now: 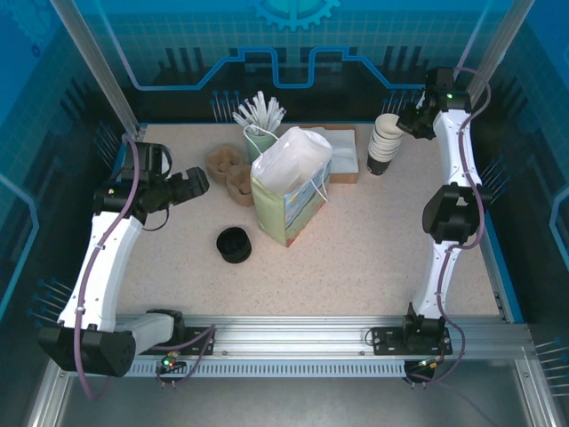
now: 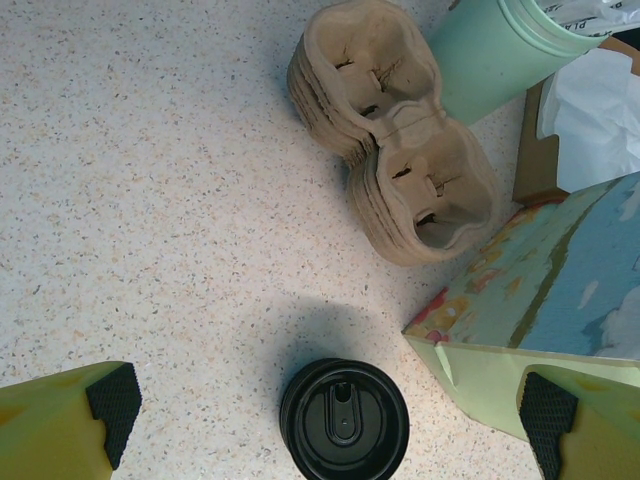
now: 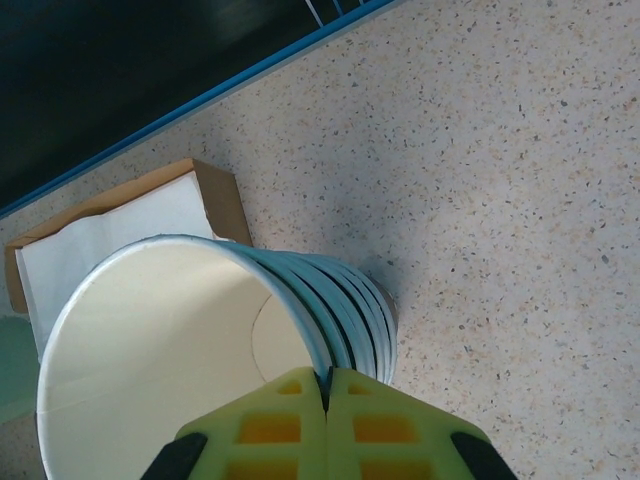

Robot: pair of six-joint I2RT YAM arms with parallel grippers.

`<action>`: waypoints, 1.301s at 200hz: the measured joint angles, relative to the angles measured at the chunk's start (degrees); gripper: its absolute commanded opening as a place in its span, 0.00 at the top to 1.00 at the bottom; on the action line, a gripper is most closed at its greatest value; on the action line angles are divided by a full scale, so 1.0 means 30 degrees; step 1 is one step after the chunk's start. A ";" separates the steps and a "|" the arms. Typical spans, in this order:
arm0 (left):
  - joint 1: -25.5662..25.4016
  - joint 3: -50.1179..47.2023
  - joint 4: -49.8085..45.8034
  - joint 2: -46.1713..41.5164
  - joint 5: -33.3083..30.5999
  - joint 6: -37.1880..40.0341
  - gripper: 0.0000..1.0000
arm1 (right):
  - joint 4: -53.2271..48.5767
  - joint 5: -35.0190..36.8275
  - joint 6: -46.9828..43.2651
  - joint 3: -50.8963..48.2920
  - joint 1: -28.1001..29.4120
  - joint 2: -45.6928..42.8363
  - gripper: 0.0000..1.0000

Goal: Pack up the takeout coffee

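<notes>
The takeout coffee is out of view. A low black round lid piece (image 1: 234, 245) (image 2: 345, 420) lies on the table, left of the paper bag (image 1: 289, 191) (image 2: 560, 290). Above and to its left hangs my left gripper (image 1: 197, 182) (image 2: 330, 405), open; in the left wrist view the black piece sits between its fingers, lower down on the table. At the back right, my right gripper (image 1: 404, 124) (image 3: 327, 385) is shut on the rim of the top cup (image 3: 150, 330) in a stack of white-rimmed lidless cups (image 1: 384, 142) (image 3: 375, 320).
A stack of cardboard cup carriers (image 1: 233, 173) (image 2: 400, 150) lies left of the bag. Behind them stands a green tumbler (image 1: 258, 133) (image 2: 490, 60) with white stirrers. A brown box of napkins (image 1: 342, 151) (image 3: 120, 230) sits between the bag and the cup stack.
</notes>
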 measured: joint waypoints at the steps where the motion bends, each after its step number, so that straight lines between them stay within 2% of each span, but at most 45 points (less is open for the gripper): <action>1: 0.0000 0.0000 -0.0007 0.0000 0.0000 0.0000 0.01 | -0.0007 0.0000 0.0000 0.0000 0.0007 -0.0007 1.00; 50: 0.0000 0.0452 -0.0262 -0.0015 0.0015 0.0007 0.01 | -0.0452 -0.0007 0.0000 0.0000 0.0131 -0.1115 1.00; 160: 0.0000 0.0911 -0.1231 -0.1581 0.0867 0.0095 0.01 | -0.1392 -0.0452 0.0000 -0.0386 0.0197 -0.6696 1.00; 192: 0.0000 0.0911 -0.1290 -0.2229 0.1668 0.0102 0.01 | -0.1392 -0.0656 -0.0058 -0.2754 0.0379 -0.9785 1.00; 260: -0.0007 -0.0168 -0.1129 -0.3504 0.3198 -0.0066 0.02 | -0.0328 -0.1501 0.0022 -1.1264 0.1231 -1.6546 1.00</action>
